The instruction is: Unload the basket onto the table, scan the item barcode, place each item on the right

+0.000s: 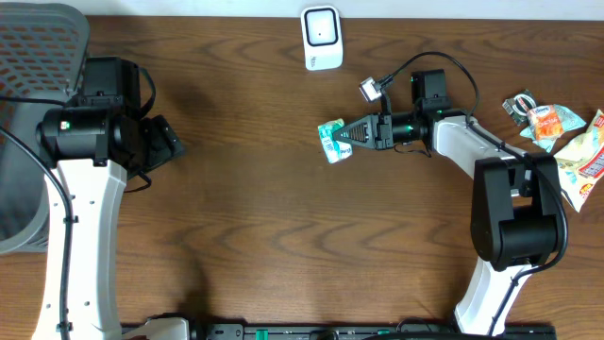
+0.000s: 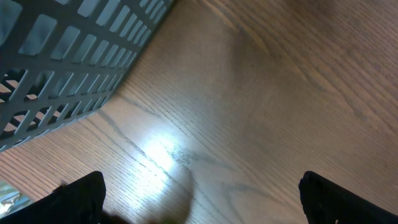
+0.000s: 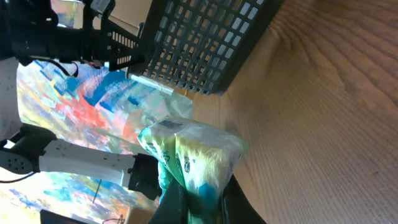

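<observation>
The right gripper [image 1: 347, 138] is pinched tight on a green-and-white snack packet [image 1: 331, 141], which juts out at 9 o'clock from its fingertips, near the table's middle. The white barcode scanner [image 1: 321, 39] stands apart at the packet's 12 o'clock. The left gripper [image 1: 170, 142] gapes wide, holding nothing, beside the grey basket [image 1: 38, 57].

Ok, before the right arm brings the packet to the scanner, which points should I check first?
1. Right gripper shut on the packet: ok.
2. Barcode turned toward the scanner: cannot tell, no barcode visible.
3. Table between packet and scanner free of objects: ok.
4. Left gripper open, empty, far at the basket side: ok.
5. Other snack packs lying apart from the path: ok.
</observation>
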`<state>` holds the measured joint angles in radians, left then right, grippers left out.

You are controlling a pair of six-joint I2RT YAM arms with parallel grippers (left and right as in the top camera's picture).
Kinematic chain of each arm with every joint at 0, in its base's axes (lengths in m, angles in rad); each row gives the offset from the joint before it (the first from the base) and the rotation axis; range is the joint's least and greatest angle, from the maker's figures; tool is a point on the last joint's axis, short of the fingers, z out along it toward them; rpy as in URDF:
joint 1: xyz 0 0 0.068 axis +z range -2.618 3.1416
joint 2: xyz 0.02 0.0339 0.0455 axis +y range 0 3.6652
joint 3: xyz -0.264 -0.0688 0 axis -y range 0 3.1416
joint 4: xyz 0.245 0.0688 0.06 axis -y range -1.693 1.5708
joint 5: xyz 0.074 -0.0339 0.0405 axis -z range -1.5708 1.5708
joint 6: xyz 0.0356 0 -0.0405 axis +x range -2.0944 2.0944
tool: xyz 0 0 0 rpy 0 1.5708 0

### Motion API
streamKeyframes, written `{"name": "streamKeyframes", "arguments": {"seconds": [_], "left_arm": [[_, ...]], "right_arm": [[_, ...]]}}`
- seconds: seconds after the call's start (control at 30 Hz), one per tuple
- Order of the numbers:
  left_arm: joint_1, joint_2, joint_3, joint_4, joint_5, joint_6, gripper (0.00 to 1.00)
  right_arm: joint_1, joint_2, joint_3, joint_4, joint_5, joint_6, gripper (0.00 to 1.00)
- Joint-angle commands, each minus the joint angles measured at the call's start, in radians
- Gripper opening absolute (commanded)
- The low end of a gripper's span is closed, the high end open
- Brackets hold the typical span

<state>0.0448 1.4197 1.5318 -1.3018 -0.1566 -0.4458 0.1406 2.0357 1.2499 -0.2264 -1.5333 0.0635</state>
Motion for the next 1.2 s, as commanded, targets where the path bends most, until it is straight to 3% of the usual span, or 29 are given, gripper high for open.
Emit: {"name": "streamKeyframes", "arguments": {"seconds": [0.0, 1.17], "left_arm": [[0.005, 0.004, 0.004, -0.003, -0.010, -0.009, 0.98], [0.005, 0.004, 0.004, -0.003, -0.010, -0.009, 0.98]], "right_arm": [[0.004, 0.008, -0.002, 0.001, -0.029, 0.006, 0.01], [0.038, 0.008, -0.003, -0.017, -0.029, -0.017, 0.01]]}}
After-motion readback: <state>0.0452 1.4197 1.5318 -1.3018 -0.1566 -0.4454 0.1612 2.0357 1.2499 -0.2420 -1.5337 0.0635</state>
